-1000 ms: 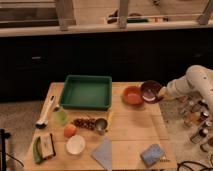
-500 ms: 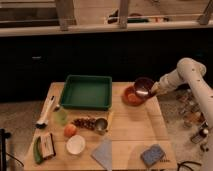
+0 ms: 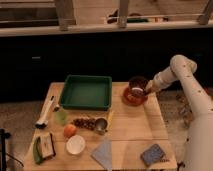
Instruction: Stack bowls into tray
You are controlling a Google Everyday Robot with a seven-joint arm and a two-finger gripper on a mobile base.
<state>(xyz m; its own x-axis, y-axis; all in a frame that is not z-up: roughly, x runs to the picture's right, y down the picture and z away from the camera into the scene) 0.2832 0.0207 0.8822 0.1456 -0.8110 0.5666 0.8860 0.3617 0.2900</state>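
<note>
At right rear of the surface (image 3: 135, 131): hand (image 3: 148, 90) sits at the right rim of the maroon bowl (image 3: 137, 86) and is opening to release it; bowl is tilted and raised, directly over the orange bowl (image 3: 133, 98). Change over the last second: maroon bowl was to the right of the orange bowl, and has been carried leftward with the hand until it hangs over it. Orange bowl has not moved. Reading: the nesting step is under way, maroon going into orange. Cannot tell if the two are touching yet. Tray (image 3: 87, 93) lies left of both bowls, just beside the orange one, holding nothing. Judgement: neither bowl is in the tray yet, so the transfer remains.
</note>
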